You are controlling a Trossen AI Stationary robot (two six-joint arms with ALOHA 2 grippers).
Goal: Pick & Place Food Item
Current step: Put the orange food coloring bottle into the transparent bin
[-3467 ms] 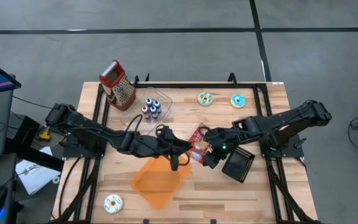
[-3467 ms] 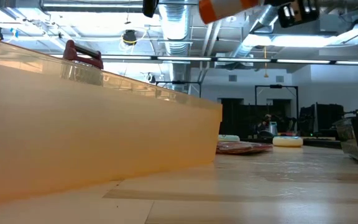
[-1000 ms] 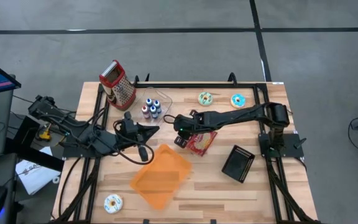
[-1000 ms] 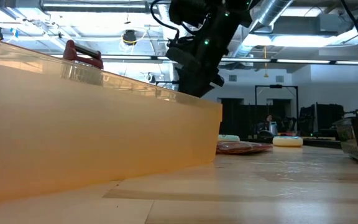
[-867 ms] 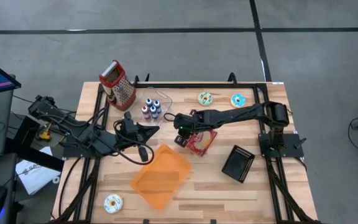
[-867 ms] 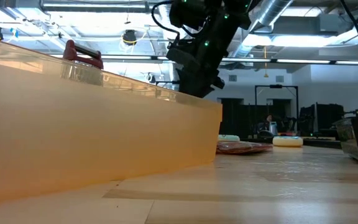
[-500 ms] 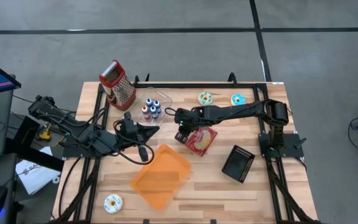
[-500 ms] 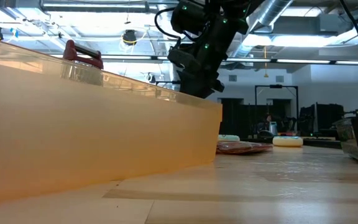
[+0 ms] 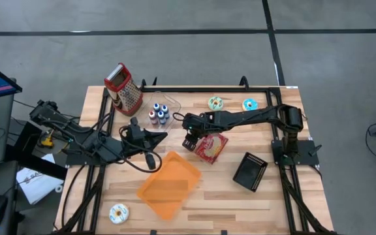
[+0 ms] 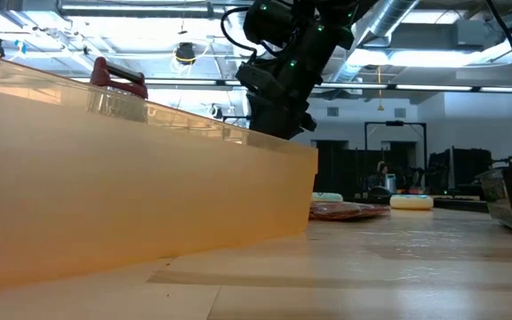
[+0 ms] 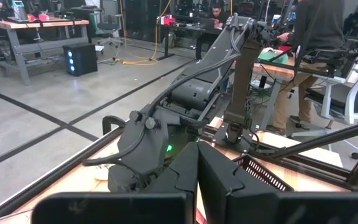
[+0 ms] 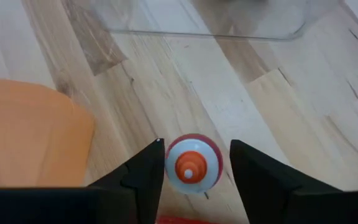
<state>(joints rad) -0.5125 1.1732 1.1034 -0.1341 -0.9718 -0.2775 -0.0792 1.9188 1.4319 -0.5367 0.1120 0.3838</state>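
While the left gripper [image 9: 164, 136] sat clenched at nine o'clock, the right gripper [image 12: 194, 163] stood released around an upright bottle [image 12: 192, 163] mid-table.

This is a robotics lab or workshop. Behind the wooden surface [image 9: 266, 196] there are workbenches [image 11: 30, 28], an office chair [image 11: 347, 93], a grey concrete floor [image 9: 175, 59] and bare ceiling ducts [image 10: 256, 27]. A person [image 11: 309, 56] stands at one bench.

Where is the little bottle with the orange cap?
In the right wrist view, the bottle stands on the wooden table, between the right hand's open fingers, beside the orange tray.
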